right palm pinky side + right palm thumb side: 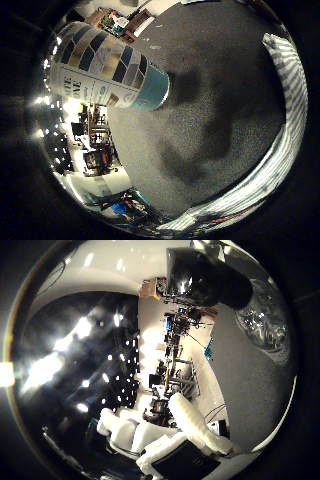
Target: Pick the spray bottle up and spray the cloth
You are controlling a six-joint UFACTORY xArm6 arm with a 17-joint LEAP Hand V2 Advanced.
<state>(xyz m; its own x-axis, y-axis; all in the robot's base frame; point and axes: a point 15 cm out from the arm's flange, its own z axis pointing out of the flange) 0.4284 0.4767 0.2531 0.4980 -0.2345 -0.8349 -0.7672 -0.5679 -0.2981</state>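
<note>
The spray bottle (pixel 107 67) fills much of the little finger side view, so it lies close to the palm. Its patterned body stands with its teal base on the grey bench (pixel 215 125), and a dark shadow lies on the bench surface just beyond the base. Judgement: the bottle is standing upright on the bench, not lifted.

In the thumb side view a black part, probably the bottle's spray head (pixel 210 280), sits close to the palm, with clear plastic (pixel 265 325) beside it; what that plastic belongs to cannot be told.

The hand (pixel 170 437) shows white and black fingers bent inward toward the palm. Judgement: they are not clamped round the bottle, which stands apart from them.

The striped cloth (pixel 290 100) lies along the far edge of the bench, well apart from the bottle. Nothing stands on the bare bench between them.

Room furniture and lights (pixel 175 355) lie beyond the bench edge, away from the work.
</note>
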